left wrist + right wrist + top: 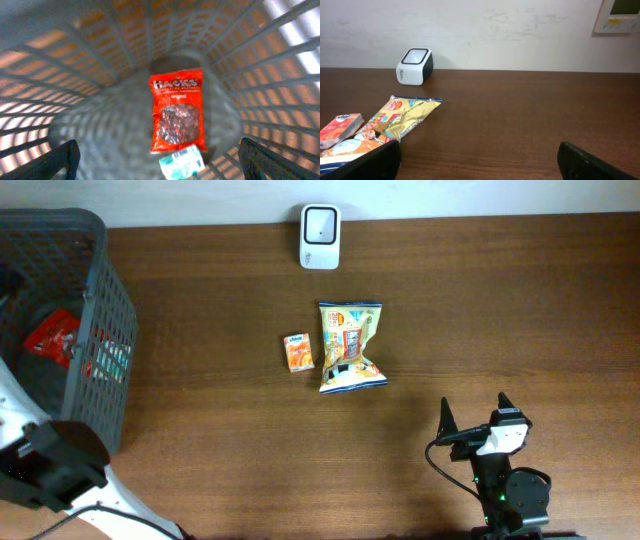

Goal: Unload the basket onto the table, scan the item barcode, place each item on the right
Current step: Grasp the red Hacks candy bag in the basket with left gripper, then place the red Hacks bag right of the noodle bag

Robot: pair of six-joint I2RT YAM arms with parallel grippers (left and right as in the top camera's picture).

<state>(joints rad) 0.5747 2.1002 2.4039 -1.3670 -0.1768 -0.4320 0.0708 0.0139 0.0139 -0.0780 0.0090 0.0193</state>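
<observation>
Red bag [176, 112], grey lattice basket [107, 57]

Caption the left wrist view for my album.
Open left gripper above a red Hacks bag and a pale packet in the grey basket.

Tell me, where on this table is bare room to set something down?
Widest bare wood: right of the snack bag, from the back wall to the right gripper. Another stretch between the basket and the small orange box. Crowded: the middle, where box and bag lie side by side near the scanner.
</observation>
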